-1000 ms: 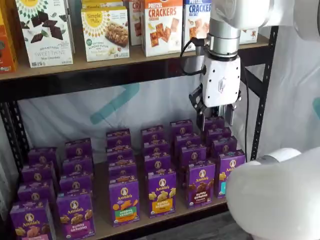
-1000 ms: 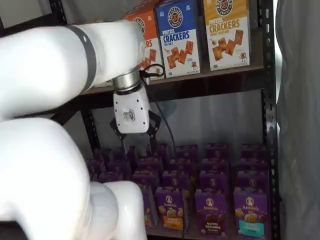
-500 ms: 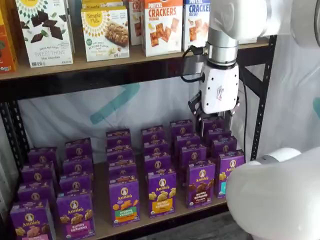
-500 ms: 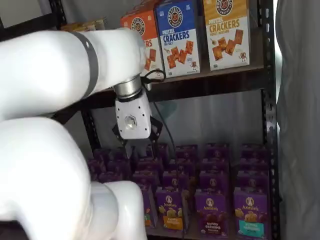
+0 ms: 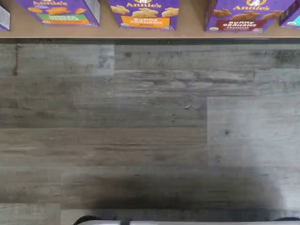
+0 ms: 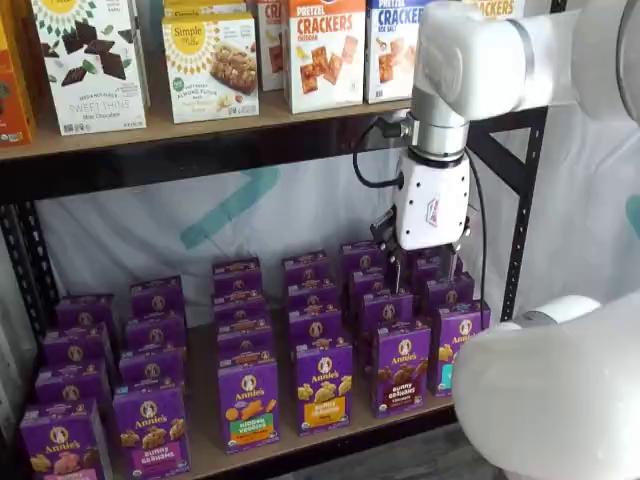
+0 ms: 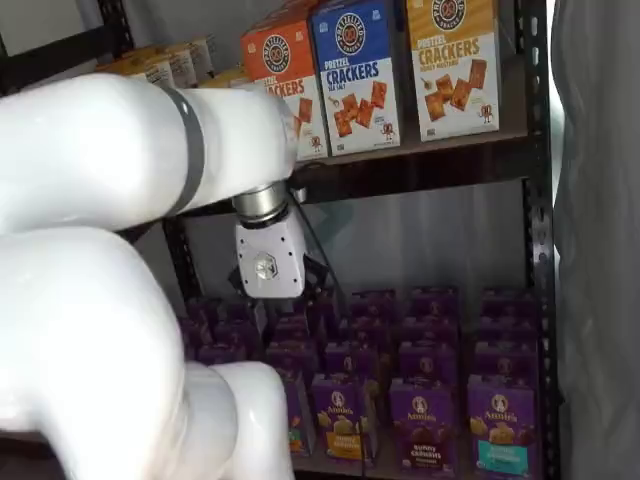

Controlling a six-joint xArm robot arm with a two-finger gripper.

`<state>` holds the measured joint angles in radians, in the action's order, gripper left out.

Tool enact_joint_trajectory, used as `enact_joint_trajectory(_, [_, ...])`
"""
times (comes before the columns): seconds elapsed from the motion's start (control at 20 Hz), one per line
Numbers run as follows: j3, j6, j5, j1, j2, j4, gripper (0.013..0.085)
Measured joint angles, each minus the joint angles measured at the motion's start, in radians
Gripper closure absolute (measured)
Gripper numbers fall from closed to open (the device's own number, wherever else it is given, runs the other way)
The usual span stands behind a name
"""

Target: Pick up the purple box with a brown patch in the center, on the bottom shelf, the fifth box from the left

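The purple box [image 6: 402, 368] stands at the front of its column on the bottom shelf [image 6: 205, 455], with brown bunny snacks at its centre and "Bunny Grahams" in white. It shows in both shelf views, also here [image 7: 422, 425], and in the wrist view [image 5: 243, 14] at the shelf's front lip [image 5: 187, 30]. My gripper [image 6: 425, 272] hangs over the floor in front of the shelf. Its two black fingers [image 6: 399, 272] point down with a gap between them and hold nothing. In a shelf view only its white body [image 7: 268, 262] shows plainly.
Several columns of purple Annie's boxes [image 6: 248, 403] fill the bottom shelf. Cracker boxes [image 6: 324, 52] stand on the upper shelf. A black upright [image 6: 522, 190] is just right of the gripper. The white arm [image 6: 550, 400] blocks the lower right. Grey plank floor [image 5: 150, 131] lies below the shelf.
The gripper has come down and shifted slightly left. The boxes have not moved.
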<state>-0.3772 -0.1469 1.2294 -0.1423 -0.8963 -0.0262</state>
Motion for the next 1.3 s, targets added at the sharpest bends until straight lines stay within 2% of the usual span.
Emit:
enact_joint_trajectory(0.45, [0.063,-0.005,-0.104,-0.014,0.058,-0.015,0.013])
enact_joint_trajectory(0.6, [0.079,-0.047,-0.149,-0.036,0.092,0.031,0.013])
enact_joint_trajectory(0.7, [0.085,-0.058,-0.177,-0.041,0.124,0.045,0.013])
enact_joint_trajectory(0.8, [0.095,-0.036,-0.214,-0.032,0.15,0.019,0.013])
enact_joint_trajectory(1.3, [0.116,0.043,-0.412,0.003,0.339,-0.044,0.013])
